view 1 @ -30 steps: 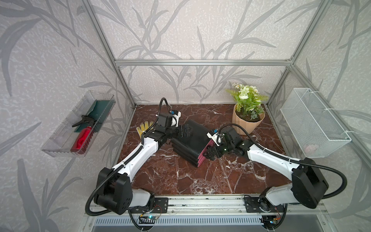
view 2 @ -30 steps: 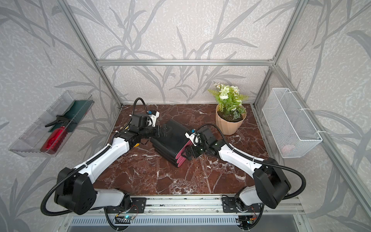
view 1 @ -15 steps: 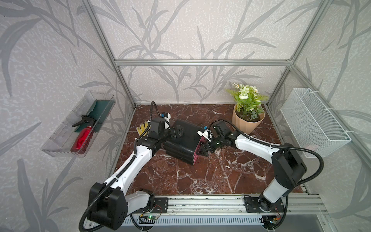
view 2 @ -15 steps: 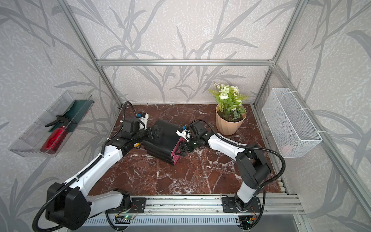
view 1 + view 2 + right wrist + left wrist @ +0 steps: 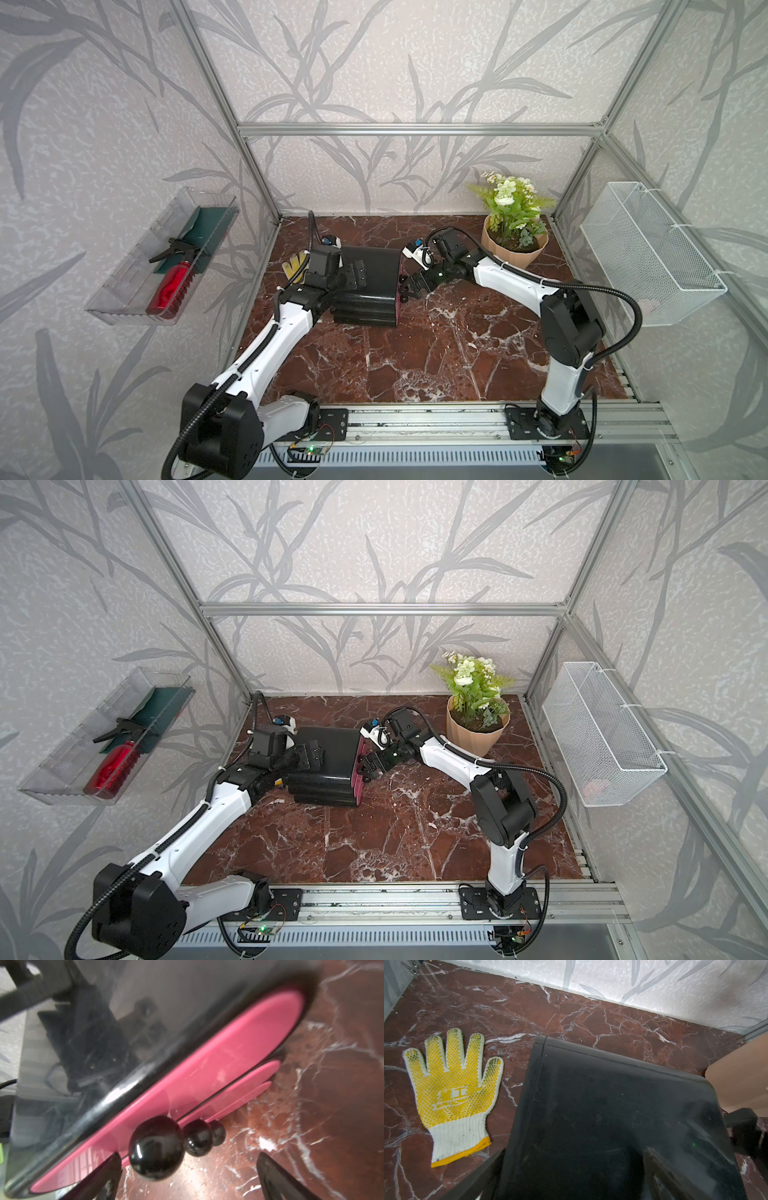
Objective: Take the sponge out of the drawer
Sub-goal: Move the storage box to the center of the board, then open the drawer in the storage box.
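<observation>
- The marble table [image 5: 415, 353] is smooth, so whatever stands on it can slide under a sideways pull.
- The black drawer unit [image 5: 374, 282] stands left of centre towards the far side, with its pink drawer fronts [image 5: 207, 1059] facing right. All three look pushed in. It seems light. The main risk is that a tug drags or turns the whole unit instead of opening a drawer.
- The flowerpot [image 5: 513, 251] stands just behind the right forearm, and a wide swing back could knock it.
- The left pincer [image 5: 358, 274] is spread wide over the unit's top, gripping nothing. Unless it presses down or clamps on, the unit is not braced.
- The right pincer [image 5: 409, 289] is also spread wide and empty, close to the fronts.
- The yellow glove [image 5: 452, 1093] lies flat to the left of the unit, out of the way.
- The top knob [image 5: 155, 1147] is a glossy ball just ahead of the right pincer's open jaws. It could squirt out of a shallow pinch, and a finger could snag the knob below.
- The sponge is not visible. Presumably it lies inside one drawer, so the wrong drawer may get opened.
</observation>
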Robot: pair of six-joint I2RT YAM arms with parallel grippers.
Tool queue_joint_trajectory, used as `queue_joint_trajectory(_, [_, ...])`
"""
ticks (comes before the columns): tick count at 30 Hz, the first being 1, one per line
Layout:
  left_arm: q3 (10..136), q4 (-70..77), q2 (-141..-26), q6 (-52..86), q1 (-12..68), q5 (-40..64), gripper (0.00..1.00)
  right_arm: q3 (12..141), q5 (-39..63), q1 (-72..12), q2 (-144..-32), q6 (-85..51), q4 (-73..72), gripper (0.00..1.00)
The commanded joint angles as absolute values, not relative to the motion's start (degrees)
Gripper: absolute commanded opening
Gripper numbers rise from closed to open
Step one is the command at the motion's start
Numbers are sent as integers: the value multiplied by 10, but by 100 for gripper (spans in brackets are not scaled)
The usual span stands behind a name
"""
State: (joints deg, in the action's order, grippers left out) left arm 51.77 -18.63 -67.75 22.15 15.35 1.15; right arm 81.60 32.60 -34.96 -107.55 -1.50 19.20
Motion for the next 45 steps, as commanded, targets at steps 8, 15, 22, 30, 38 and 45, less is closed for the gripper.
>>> queue_joint_trajectory(8, [629, -312, -658, 182, 197, -43, 99, 751, 321, -356, -986, -96, 15, 100])
queue_joint_trajectory(15, [705, -371, -684, 124, 199, -20, 97, 679, 405, -324, -948, -229, -106, 97])
queue_joint_trajectory(22, [671, -288, -720, 175, 213, 112, 93, 660, 467, -320, -1004, -313, -199, 85])
queue_joint_trajectory(30, [659, -265, -757, 184, 219, 135, 91, 647, 448, -318, -1022, -302, -179, 80])
queue_joint_trajectory(38, [656, -249, -775, 185, 221, 148, 90, 637, 449, -319, -1037, -304, -180, 80])
queue_joint_trajectory(45, [653, -249, -778, 185, 222, 146, 90, 619, 458, -320, -1054, -324, -213, 78])
